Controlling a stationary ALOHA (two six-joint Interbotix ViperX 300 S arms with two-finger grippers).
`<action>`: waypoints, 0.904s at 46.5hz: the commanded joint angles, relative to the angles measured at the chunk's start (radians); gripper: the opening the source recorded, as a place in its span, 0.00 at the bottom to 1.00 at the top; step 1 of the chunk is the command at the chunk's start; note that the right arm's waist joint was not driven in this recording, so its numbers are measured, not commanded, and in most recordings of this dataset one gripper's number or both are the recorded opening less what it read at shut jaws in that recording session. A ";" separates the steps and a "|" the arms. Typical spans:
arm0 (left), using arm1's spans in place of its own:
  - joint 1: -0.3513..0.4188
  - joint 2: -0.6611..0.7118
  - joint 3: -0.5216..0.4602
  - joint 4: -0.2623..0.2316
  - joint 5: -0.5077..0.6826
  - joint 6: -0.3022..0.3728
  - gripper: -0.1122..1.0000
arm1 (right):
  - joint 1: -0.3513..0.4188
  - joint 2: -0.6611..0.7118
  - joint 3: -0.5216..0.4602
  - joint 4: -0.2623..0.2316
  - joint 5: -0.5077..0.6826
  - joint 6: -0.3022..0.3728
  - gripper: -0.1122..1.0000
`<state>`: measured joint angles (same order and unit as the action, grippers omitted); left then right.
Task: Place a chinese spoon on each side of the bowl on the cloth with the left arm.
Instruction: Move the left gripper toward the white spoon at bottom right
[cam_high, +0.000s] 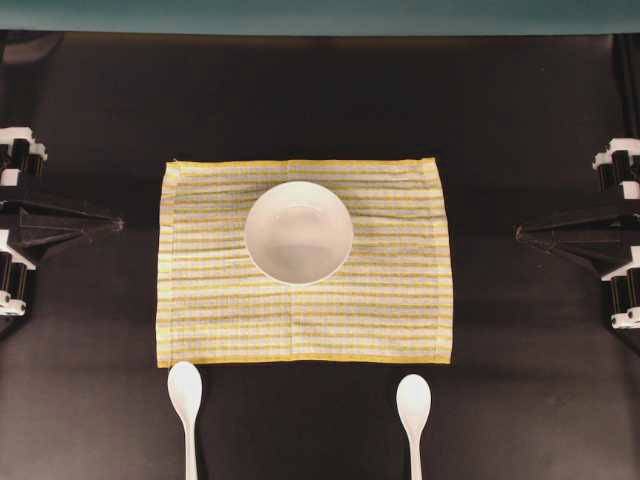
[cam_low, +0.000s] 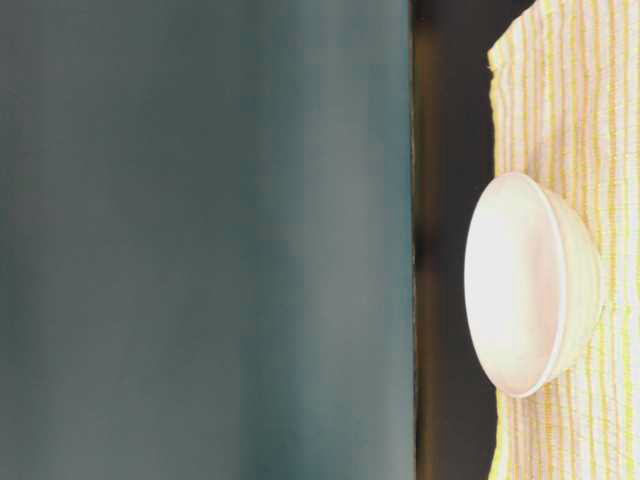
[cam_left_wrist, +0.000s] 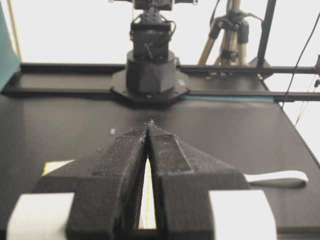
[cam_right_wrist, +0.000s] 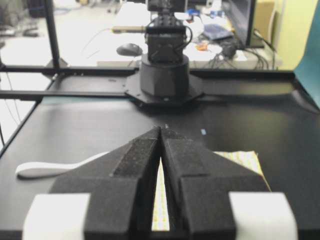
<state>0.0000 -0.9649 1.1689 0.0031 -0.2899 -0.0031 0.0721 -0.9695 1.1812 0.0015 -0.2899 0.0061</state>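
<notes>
my left gripper (cam_high: 118, 224) at frame's left edge, fingers pressed together, empty; should spread first, then take lower-left chinese spoon (cam_high: 186, 400) by its handle.

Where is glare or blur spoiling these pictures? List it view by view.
Overhead: even light, sharp, bowl slightly washed out. Table-level: soft focus on the bowl, cloth overexposed. Left wrist: background blown white, left gripper blurred up close. Right wrist: right gripper likewise blurred.

White bowl (cam_high: 298, 232), white spoons (cam_high: 185, 392), yellow-grey-white striped cloth (cam_high: 380, 300).
</notes>
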 joint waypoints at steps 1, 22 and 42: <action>-0.051 0.048 -0.025 0.037 0.018 -0.066 0.15 | 0.000 0.011 0.000 0.003 -0.006 -0.005 0.13; -0.072 0.368 -0.152 0.038 0.032 -0.580 0.10 | 0.000 -0.003 0.014 0.005 0.038 -0.003 0.11; -0.161 0.770 -0.405 0.038 0.026 -0.695 0.12 | 0.000 -0.006 0.017 0.012 0.052 0.000 0.11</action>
<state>-0.1457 -0.2608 0.8299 0.0383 -0.2592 -0.6964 0.0721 -0.9787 1.2042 0.0107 -0.2332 0.0061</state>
